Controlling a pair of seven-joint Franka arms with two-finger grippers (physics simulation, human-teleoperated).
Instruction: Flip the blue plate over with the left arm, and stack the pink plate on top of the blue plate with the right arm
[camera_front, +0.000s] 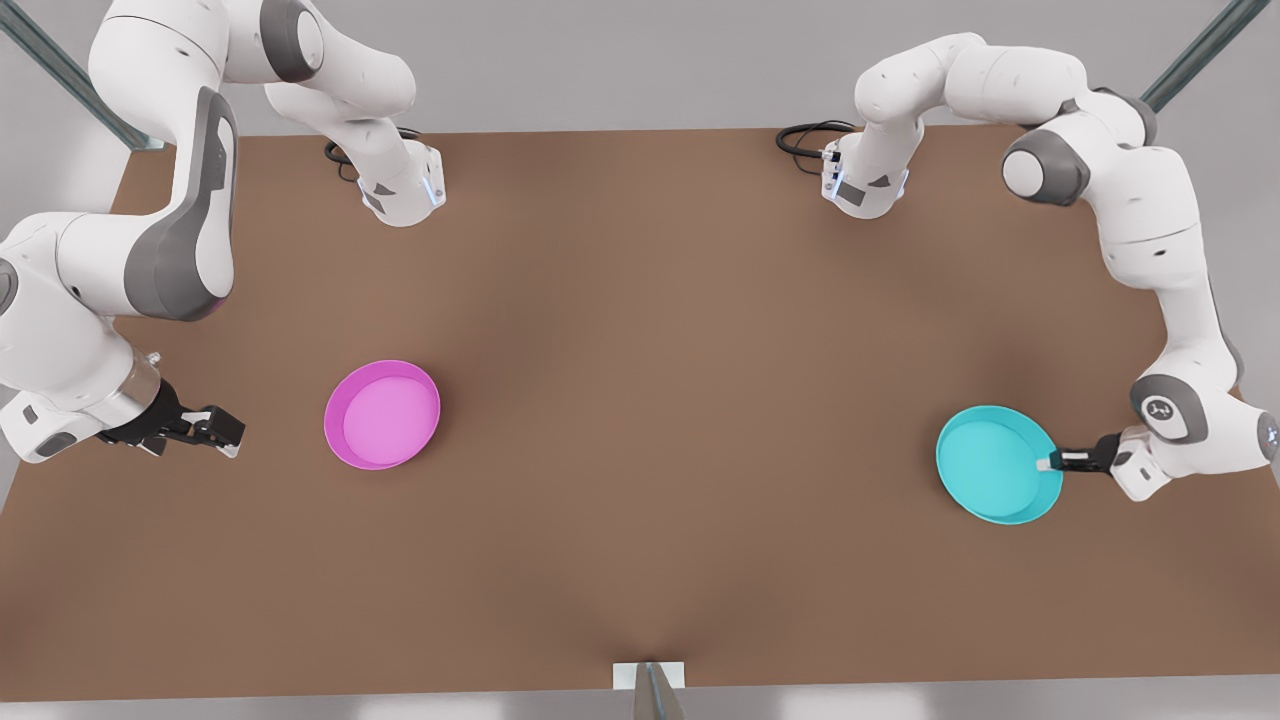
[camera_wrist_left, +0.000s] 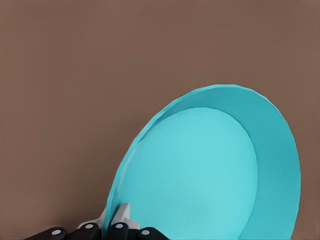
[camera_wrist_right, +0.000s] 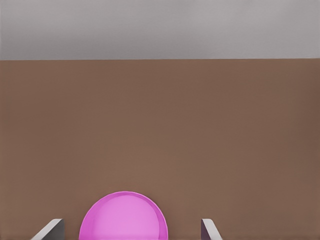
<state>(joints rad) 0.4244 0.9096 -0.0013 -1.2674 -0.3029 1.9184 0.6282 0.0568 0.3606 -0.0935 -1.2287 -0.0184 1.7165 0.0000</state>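
The blue plate (camera_front: 995, 463) lies open side up toward the front view's right. My left gripper (camera_front: 1048, 462) is shut on its rim at the edge nearest that arm. In the left wrist view the blue plate (camera_wrist_left: 200, 170) stands tilted, with one finger (camera_wrist_left: 121, 216) inside the rim and the other outside. The pink plate (camera_front: 382, 415) rests flat, open side up, toward the front view's left. My right gripper (camera_front: 232, 432) hovers open a short way beyond it, apart from it. In the right wrist view the pink plate (camera_wrist_right: 122, 217) sits ahead between the spread fingertips (camera_wrist_right: 50, 229).
The brown table (camera_front: 640, 330) spans the whole scene. Both arm bases and black cables (camera_front: 805, 138) stand along its back edge. A small white bracket (camera_front: 648, 676) sits at the middle of the front edge.
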